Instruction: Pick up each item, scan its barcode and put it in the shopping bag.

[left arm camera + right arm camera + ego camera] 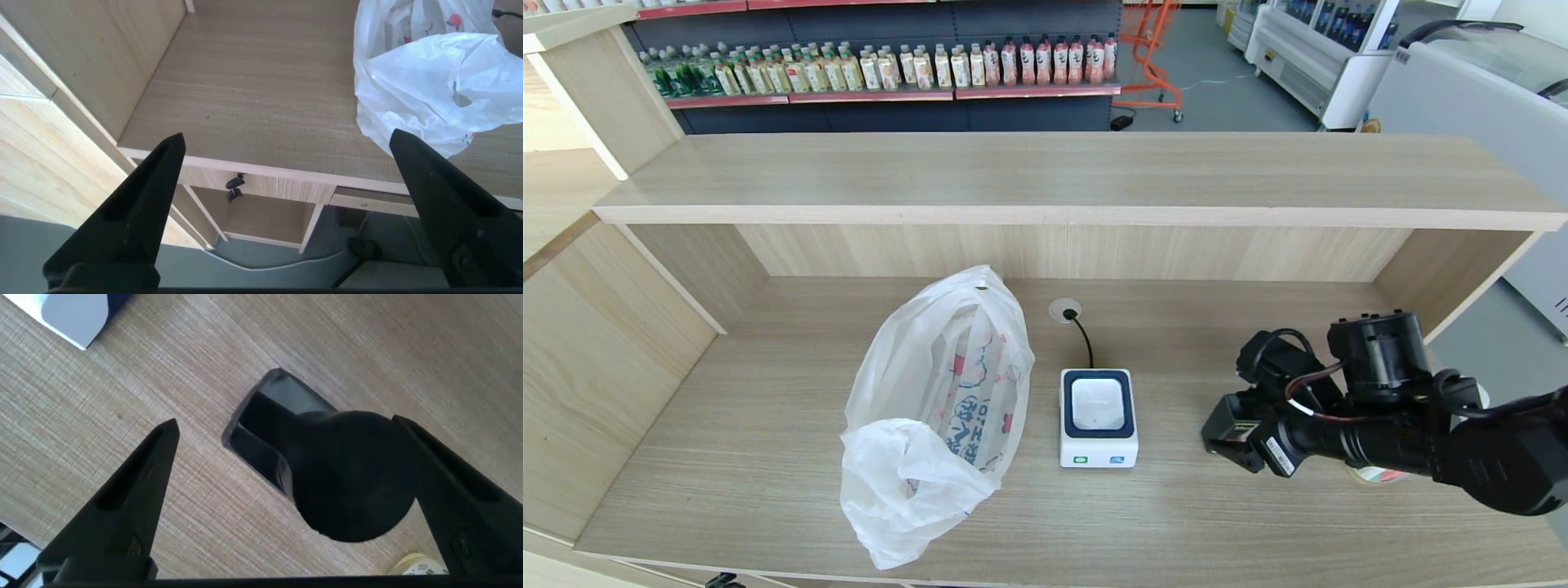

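One white shopping bag point(935, 408) lies on the bench point(752, 457); blue and red print shows on or through its thin plastic, but I cannot tell how many packets, if any, there are inside; one white scanner point(1098, 416) with a dark blue rim sits just beside the bag, on the bag's right in the head view, and the two do not touch; one black cable point(1085, 343) runs from the scanner to one round hole point(1065, 310) in the bench

There are two grippers; the left gripper point(288, 140) hangs over the near edge of the bench, its jaws wide apart with nothing held in them; the bag lies near these jaws but off to one side, not between them

The right gripper point(284, 429) is low over the bench, to the right of the scanner and apart from it; its jaws are spread wide too; a dark shape point(351, 482) sits between them, and I cannot tell what it is

One small round item point(1372, 474) — cream and red — peeks out from under the right arm, near the right end of the bench; most of it is hidden; it lies back under the arm, not between the jaws

Far behind the bench, a shelf holds one long row of many bottles point(882, 69)
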Robot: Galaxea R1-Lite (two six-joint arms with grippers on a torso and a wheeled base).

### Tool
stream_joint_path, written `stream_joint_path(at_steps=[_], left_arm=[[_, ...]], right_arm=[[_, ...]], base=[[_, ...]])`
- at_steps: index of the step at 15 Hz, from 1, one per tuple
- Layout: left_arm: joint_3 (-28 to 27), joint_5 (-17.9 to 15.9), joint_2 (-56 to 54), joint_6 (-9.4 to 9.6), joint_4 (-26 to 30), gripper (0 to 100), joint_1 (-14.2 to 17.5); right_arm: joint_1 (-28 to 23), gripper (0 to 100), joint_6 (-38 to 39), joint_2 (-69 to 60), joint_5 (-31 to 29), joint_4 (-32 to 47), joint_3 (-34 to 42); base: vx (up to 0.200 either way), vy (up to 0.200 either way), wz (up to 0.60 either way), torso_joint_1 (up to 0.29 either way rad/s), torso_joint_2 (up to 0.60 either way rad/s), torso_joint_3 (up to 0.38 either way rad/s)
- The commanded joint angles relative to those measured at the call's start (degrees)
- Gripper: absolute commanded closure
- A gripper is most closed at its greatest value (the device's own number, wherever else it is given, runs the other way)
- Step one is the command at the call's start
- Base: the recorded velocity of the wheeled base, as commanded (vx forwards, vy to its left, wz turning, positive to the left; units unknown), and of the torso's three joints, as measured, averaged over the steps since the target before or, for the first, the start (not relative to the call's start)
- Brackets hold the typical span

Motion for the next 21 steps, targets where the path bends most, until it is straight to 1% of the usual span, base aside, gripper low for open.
stream_joint_path(at_steps=[1, 4, 7, 8, 10, 13, 15, 17, 18, 19, 20, 21], left_arm=[[0.00, 0.00, -0.02, 0.09, 0.01, 0, 0.01], [0.00, 0.00, 0.06, 0.00, 0.01, 0, 0.01], [0.00, 0.00, -0.02, 0.00, 0.01, 0, 0.01], [0.00, 0.08, -0.02, 0.00, 0.01, 0, 0.01], [0.00, 0.00, -0.02, 0.00, 0.01, 0, 0.01], [0.00, 0.00, -0.02, 0.00, 0.01, 0, 0.01], [0.00, 0.00, -0.02, 0.00, 0.01, 0, 0.01], [0.00, 0.08, -0.02, 0.00, 0.01, 0, 0.01], [0.00, 0.08, -0.02, 0.00, 0.01, 0, 0.01], [0.00, 0.00, -0.02, 0.00, 0.01, 0, 0.01], [0.00, 0.00, -0.02, 0.00, 0.01, 0, 0.01], [0.00, 0.00, 0.06, 0.00, 0.01, 0, 0.01]], right_arm=[[0.59, 0, -0.28, 2.97, 0.04, -3.07, 0.00], [0.59, 0, -3.09, 4.20, 0.13, -4.56, -0.26], [1.29, 0, -3.00, 5.87, 0.22, -4.65, -2.02], [1.64, 100, -3.00, 5.87, 0.74, -4.65, -2.64], [2.61, 100, -2.91, 5.70, 2.15, -4.56, -3.52], [3.31, 100, -2.83, 4.03, 2.24, -4.56, -1.85], [3.23, 100, -1.51, 0.07, 2.24, -4.65, 1.67], [3.23, 100, 4.73, -7.49, 2.59, -6.94, 6.68], [3.14, 100, 6.23, -11.62, 2.50, -8.52, 9.67], [2.79, 100, 5.88, -15.75, 2.06, -10.01, 13.01], [1.91, 100, 2.62, -19.70, 1.45, -10.63, 14.24], [0.15, 100, -4.06, -22.16, 1.53, -10.63, 14.24]], base=[[0.000, 0.000, 0.00, 0.000, 0.00, 0.000], [0.000, 0.000, 0.00, 0.000, 0.00, 0.000], [0.000, 0.000, 0.00, 0.000, 0.00, 0.000], [0.000, 0.000, 0.00, 0.000, 0.00, 0.000], [0.000, 0.000, 0.00, 0.000, 0.00, 0.000], [0.000, 0.000, 0.00, 0.000, 0.00, 0.000], [0.000, 0.000, 0.00, 0.000, 0.00, 0.000], [0.000, 0.000, 0.00, 0.000, 0.00, 0.000], [0.000, 0.000, 0.00, 0.000, 0.00, 0.000], [0.000, 0.000, 0.00, 0.000, 0.00, 0.000], [0.000, 0.000, 0.00, 0.000, 0.00, 0.000], [0.000, 0.000, 0.00, 0.000, 0.00, 0.000]])
